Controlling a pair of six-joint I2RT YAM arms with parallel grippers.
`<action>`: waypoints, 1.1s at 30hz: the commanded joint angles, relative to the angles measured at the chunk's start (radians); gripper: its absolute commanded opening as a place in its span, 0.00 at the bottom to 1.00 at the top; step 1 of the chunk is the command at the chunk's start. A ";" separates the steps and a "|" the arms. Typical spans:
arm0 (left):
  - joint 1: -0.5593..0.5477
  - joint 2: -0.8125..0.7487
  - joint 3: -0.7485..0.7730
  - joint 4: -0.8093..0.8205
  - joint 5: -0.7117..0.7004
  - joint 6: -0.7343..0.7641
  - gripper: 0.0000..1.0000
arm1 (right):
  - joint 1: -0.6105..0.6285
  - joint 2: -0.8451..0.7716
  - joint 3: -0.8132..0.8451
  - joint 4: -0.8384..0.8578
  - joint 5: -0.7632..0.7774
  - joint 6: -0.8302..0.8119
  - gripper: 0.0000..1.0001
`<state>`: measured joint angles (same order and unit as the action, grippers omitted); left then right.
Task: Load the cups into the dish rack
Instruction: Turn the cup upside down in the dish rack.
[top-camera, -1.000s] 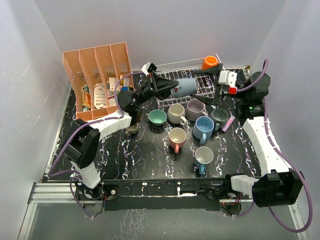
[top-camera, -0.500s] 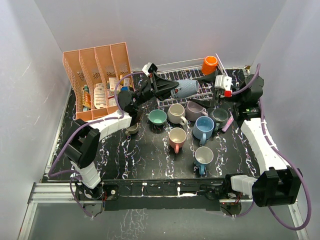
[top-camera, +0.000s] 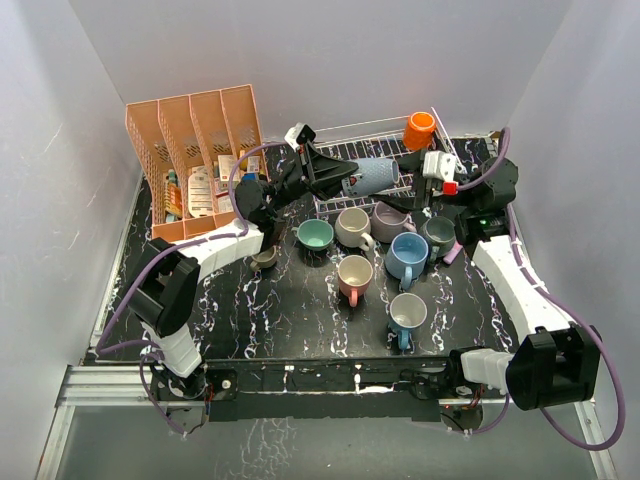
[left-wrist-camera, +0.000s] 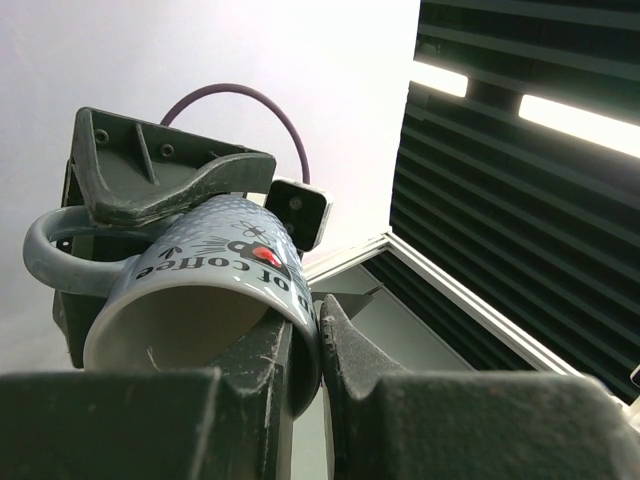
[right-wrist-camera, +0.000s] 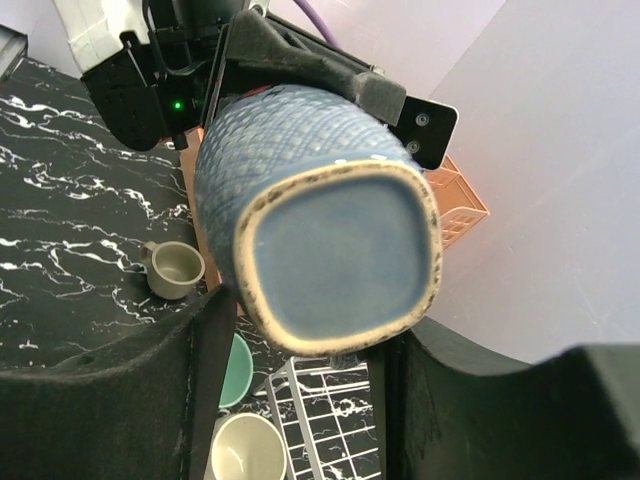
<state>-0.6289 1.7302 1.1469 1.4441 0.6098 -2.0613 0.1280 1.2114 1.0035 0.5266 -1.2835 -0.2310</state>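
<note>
A blue-grey mug (top-camera: 372, 176) hangs on its side above the white wire dish rack (top-camera: 380, 128). My left gripper (top-camera: 340, 180) is shut on its rim, one finger inside and one outside (left-wrist-camera: 318, 340). From the other end my right gripper (top-camera: 408, 165) is closing on the mug's base (right-wrist-camera: 340, 250), a finger at each side (right-wrist-camera: 310, 330). An orange cup (top-camera: 419, 125) sits in the rack's far right corner. On the table stand teal (top-camera: 315, 235), cream (top-camera: 352, 225), lilac (top-camera: 390, 213), blue (top-camera: 408, 252), dark grey (top-camera: 439, 232), pink (top-camera: 354, 272), light blue (top-camera: 407, 312) and small olive (top-camera: 264, 259) cups.
A salmon-pink slotted organizer (top-camera: 195, 150) stands at the back left, next to the rack. A pink marker-like stick (top-camera: 458, 247) lies right of the dark grey cup. White walls close in the table on the left, back and right.
My right gripper has come left across the rack to the mug's base and its fingers have narrowed around it. The left gripper and the mug have stayed where they were.
</note>
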 joint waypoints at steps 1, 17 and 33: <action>-0.006 -0.029 0.049 0.321 -0.020 -0.227 0.00 | 0.011 -0.004 -0.005 0.137 0.035 0.111 0.52; -0.010 -0.036 0.001 0.329 -0.048 -0.218 0.00 | 0.016 -0.022 -0.015 0.148 0.019 0.161 0.08; 0.056 -0.098 -0.194 0.351 -0.145 -0.124 0.64 | -0.008 -0.056 0.013 -0.012 0.018 0.274 0.08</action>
<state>-0.6067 1.7069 1.0031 1.4815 0.5007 -2.0781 0.1287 1.2091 0.9836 0.5327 -1.2663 -0.0071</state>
